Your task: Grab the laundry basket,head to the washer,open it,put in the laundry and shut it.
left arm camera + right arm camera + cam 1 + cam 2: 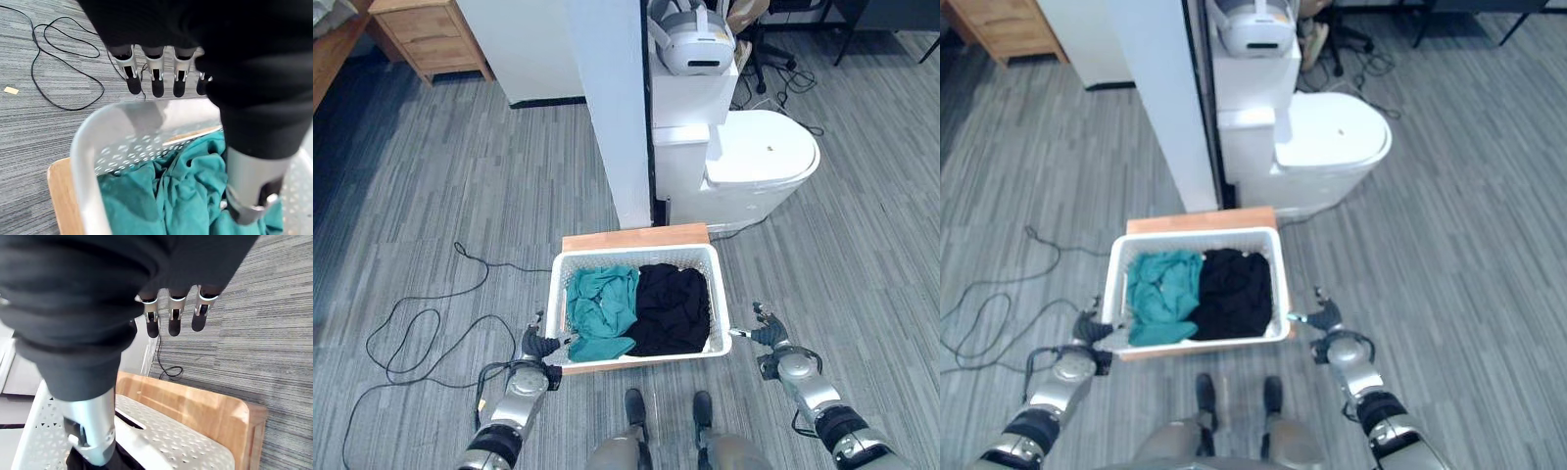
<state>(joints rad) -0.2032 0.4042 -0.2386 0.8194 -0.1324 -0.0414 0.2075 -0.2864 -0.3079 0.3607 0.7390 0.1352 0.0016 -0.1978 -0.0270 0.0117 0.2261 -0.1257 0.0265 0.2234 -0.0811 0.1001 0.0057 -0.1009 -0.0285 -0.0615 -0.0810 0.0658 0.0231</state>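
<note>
On the wooden board (pixel 634 236) sits the white laundry basket (pixel 718 294), with teal clothes (pixel 602 311) and black clothes (pixel 673 306) inside. Your left hand (pixel 540 346) and right hand (pixel 766 331) are moving at the basket's two sides, fingers straight, holding nothing. Behind the basket is a white toilet (pixel 759 157).

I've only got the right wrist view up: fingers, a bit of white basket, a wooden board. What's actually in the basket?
Observer: A teal garment fills the robot's-left half of the basket and a black garment fills the right half.
Operator: Where's the other hand?
Observer: The left hand is at the basket's near left corner, fingers straight outside the rim, thumb inside above the teal cloth.
Operator: What's past the basket?
Observer: A white toilet with its lid down, beside a white partition.
</note>
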